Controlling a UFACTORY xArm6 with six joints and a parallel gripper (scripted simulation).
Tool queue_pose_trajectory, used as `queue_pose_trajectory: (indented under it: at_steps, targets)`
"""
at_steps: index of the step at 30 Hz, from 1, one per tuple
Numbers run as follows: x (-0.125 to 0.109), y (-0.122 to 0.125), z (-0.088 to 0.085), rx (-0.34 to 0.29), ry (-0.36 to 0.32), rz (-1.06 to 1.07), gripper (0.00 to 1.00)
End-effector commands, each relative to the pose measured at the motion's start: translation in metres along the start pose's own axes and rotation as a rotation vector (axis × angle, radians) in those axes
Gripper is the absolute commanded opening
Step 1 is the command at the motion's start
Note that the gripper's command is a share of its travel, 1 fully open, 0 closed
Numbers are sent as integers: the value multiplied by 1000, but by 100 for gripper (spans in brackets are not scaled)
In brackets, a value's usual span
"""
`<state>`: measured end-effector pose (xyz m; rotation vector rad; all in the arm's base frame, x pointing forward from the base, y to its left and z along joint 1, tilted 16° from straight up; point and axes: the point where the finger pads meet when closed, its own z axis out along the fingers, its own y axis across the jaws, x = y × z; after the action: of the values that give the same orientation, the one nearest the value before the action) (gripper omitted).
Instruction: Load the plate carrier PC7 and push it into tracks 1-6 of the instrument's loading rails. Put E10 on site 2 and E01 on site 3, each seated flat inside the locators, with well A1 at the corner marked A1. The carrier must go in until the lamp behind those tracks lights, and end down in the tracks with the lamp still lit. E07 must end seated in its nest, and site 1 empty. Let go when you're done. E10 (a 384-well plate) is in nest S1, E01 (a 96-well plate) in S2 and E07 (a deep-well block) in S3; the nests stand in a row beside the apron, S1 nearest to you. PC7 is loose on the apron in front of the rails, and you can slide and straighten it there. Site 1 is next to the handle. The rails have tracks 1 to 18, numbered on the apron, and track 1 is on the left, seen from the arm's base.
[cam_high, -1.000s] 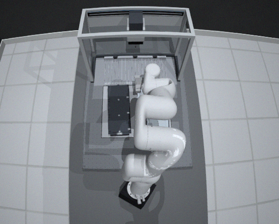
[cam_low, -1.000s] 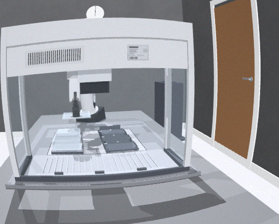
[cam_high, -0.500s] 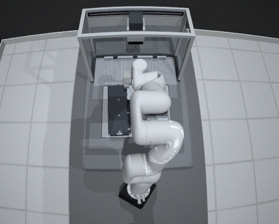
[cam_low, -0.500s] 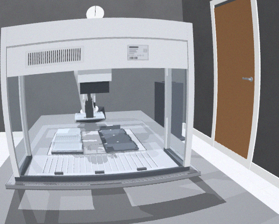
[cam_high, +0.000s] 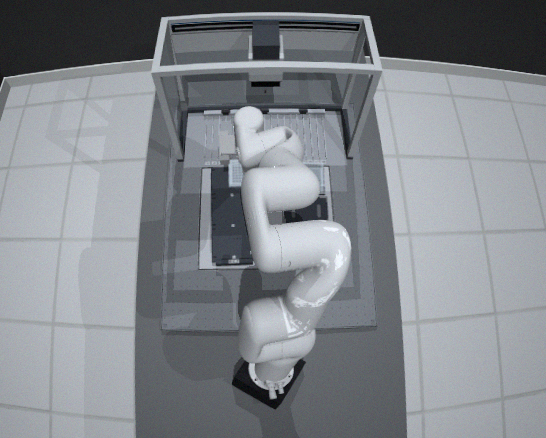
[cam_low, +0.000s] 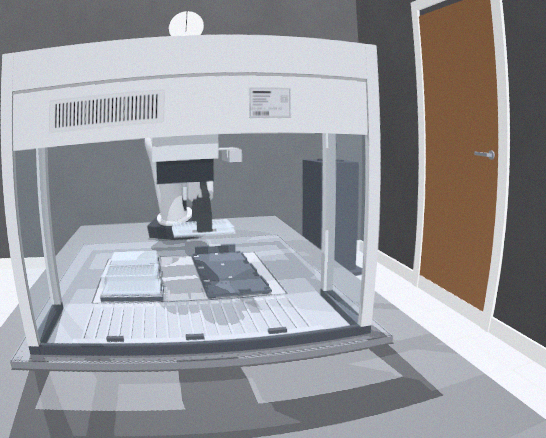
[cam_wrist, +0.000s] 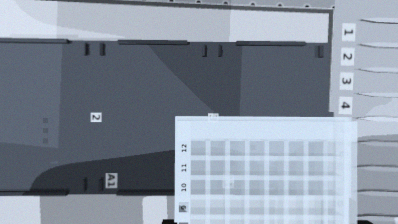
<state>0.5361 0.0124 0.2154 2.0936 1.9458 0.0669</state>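
Claw (cam_low: 204, 220) gripping E01 (cam_wrist: 265, 170) (96-well), above PC7 (cam_wrist: 150, 100)

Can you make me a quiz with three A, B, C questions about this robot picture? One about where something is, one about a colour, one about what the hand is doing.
1. Where is the pale see-through well plate?
A. Over the dark grey flat carrier, at its end by the numbered tracks
B. On the floor
C. On the instrument's roof

2. What colour is the door?
A. Blue
B. Brown
C. Green

3. What is the hand doing?
A. Open, holding nothing
B. Shut on the plate
C. Out of sight

Answers:
1 A: the wrist view shows the plate overlapping the carrier beside numbers 1 to 4.
2 B: the exterior view shows it brown.
3 B: the plate hangs under the hand, above the carrier.
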Motion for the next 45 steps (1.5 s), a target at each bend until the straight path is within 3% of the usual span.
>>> queue_pose_trajectory:
  at_steps: [1,10,38,45]
  targets:
    - [29,18,-1,0,-2,1,0]
    - [61,34,-1,0,-2,1,0]
    - [61,34,-1,0,-2,1,0]
    - [61,34,8,0,-2,1,0]
